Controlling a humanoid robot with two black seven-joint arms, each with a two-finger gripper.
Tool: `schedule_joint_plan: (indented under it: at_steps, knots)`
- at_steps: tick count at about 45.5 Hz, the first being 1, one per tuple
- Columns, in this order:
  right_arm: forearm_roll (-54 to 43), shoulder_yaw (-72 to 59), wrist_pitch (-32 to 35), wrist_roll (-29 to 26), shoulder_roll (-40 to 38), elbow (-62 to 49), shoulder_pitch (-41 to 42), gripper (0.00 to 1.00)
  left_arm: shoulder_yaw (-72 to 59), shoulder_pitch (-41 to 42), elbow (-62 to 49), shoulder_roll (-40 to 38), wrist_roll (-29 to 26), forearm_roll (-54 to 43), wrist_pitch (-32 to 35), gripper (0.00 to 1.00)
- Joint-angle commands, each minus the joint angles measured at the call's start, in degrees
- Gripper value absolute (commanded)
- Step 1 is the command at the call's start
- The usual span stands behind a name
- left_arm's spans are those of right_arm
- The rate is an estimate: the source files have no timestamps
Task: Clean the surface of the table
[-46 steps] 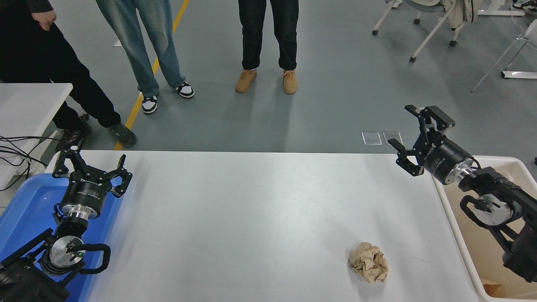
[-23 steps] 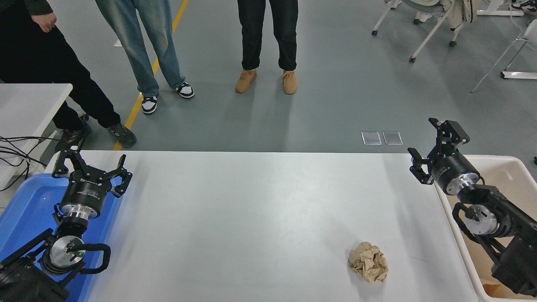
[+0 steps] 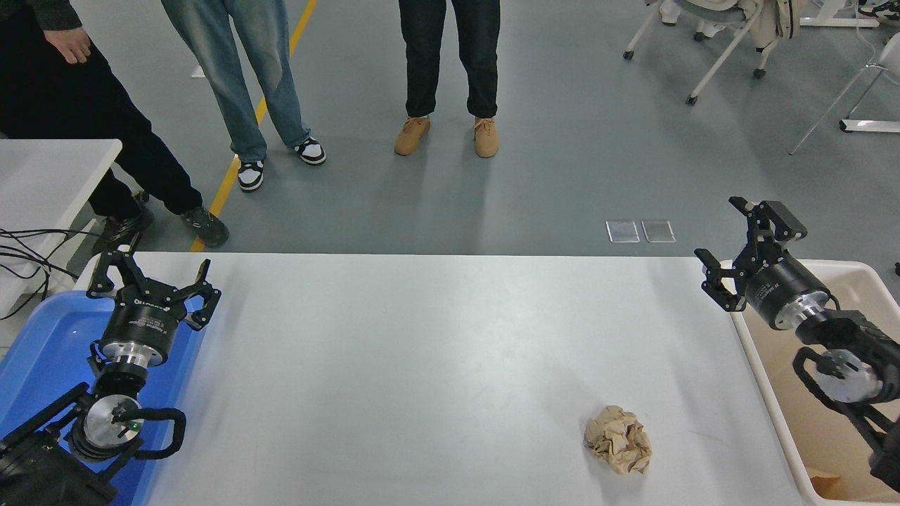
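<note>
White and wide, the table surface (image 3: 422,365) carries one crumpled brown paper ball (image 3: 618,448), well apart from the right gripper (image 3: 744,247), which hangs released and empty above the beige bin (image 3: 861,270). Left gripper (image 3: 149,277) rests spread over the blue bin (image 3: 42,351).

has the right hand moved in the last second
Yes. The right hand, open and empty, has drifted rightward and slightly down in the picture, away from the table surface, to hang over the beige bin. The crumpled paper ball has not shifted.
</note>
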Motion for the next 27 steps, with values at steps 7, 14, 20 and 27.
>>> schedule_joint_plan:
  at_steps: [7, 14, 20, 27]
  knots:
    - [-3.49, -6.34, 10.68, -0.3, -10.39, 5.09, 3.22, 0.99, 0.0, 0.0, 0.0, 0.05, 0.03, 0.0, 0.0, 0.99]
    - [-9.89, -8.71, 12.79, -0.47, -13.99, 9.65, 5.33, 0.99, 0.0, 0.0, 0.0, 0.05, -0.06, 0.0, 0.0, 0.99]
    - [-18.85, -9.06, 13.05, -0.47, -15.66, 15.54, 5.42, 0.99, 0.0, 0.0, 0.0, -0.03, -0.06, 0.0, 0.0, 0.99]
    - [-28.44, -9.06, 13.05, -0.56, -16.63, 21.08, 5.69, 0.99, 0.0, 0.0, 0.0, -0.03, -0.06, 0.0, 0.0, 0.99]
